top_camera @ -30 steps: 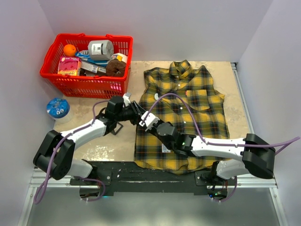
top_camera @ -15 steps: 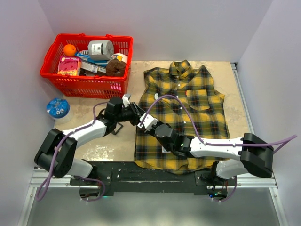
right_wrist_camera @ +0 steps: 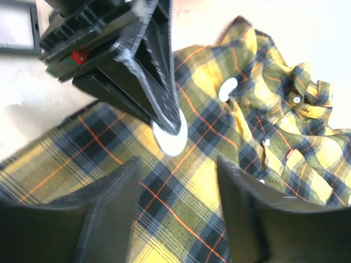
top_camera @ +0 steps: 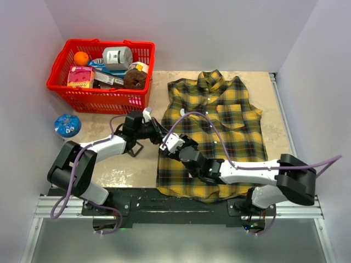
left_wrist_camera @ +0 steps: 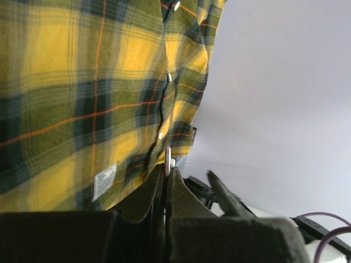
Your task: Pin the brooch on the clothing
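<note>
Small white round brooch (right_wrist_camera: 171,137): light, stiff, pinched by its rim in left pincer (right_wrist_camera: 167,123) | yellow-and-dark plaid shirt (top_camera: 230,137): judged soft, limp, best gathered beside brooch | right pincer (right_wrist_camera: 178,164): spread

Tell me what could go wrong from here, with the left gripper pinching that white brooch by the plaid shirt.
1. The left gripper holds the brooch by its thin edge only, so it could twist or slip out.
2. The open right gripper sits close beside those fingers, so the two might knock.
3. The plaid shirt lies loose on the table, so pressing could bunch the fabric.
</note>
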Tool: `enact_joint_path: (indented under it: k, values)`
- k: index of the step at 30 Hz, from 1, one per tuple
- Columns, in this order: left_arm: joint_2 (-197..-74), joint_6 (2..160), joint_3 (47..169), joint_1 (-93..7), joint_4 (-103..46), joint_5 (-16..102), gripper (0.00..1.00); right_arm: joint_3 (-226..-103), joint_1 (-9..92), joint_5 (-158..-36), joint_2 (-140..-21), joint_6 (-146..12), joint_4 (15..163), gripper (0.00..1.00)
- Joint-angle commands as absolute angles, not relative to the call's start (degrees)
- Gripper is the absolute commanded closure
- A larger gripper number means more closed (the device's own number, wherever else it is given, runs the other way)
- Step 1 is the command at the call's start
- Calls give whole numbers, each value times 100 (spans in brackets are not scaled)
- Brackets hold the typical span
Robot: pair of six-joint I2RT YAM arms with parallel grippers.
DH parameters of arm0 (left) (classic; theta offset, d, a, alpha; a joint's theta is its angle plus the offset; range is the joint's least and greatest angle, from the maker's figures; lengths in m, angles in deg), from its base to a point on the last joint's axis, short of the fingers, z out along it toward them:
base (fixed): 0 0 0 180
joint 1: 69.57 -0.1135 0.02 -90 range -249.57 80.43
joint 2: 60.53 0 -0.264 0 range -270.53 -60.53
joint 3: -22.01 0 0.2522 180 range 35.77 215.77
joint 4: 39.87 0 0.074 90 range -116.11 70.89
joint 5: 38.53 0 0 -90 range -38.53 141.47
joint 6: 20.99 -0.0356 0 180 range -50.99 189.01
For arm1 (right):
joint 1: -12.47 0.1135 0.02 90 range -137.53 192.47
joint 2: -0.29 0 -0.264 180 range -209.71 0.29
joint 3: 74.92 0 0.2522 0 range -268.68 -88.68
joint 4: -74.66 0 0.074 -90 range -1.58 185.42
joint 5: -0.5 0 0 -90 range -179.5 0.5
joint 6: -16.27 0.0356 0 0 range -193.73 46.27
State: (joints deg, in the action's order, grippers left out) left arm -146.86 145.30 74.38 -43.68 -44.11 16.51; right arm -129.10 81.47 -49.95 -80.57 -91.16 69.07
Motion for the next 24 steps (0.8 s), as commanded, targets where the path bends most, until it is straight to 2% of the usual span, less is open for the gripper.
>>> enact_joint_path:
  k: [1, 4, 9, 12, 18, 24]
  values:
    - [-14632, 13057, 7909, -4645, -4307, 1535, 100, -12727, 8147, -4924, -7258, -8815, 6399, 35]
    - [-14343, 12266, 7971, -4716, -4228, 1745, 100, -12735, 7805, -5474, -6626, -8175, 6758, 29]
    - [-13727, 11165, 7849, -4716, -4201, 2045, 100, -13007, 6366, -7400, -6019, -6478, 7637, 29]
    - [-13323, 10611, 7612, -4707, -4456, 1765, 100, -13200, 5995, -8446, -6017, -5976, 7787, 29]
    - [-12830, 9573, 7366, -4707, -4588, 676, 100, -13386, 5757, -10045, -6360, -5220, 7438, 33]
    - [-12434, 9634, 6987, -4707, -5247, -63, 100, -13288, 5686, -10426, -6264, -4894, 7058, 35]
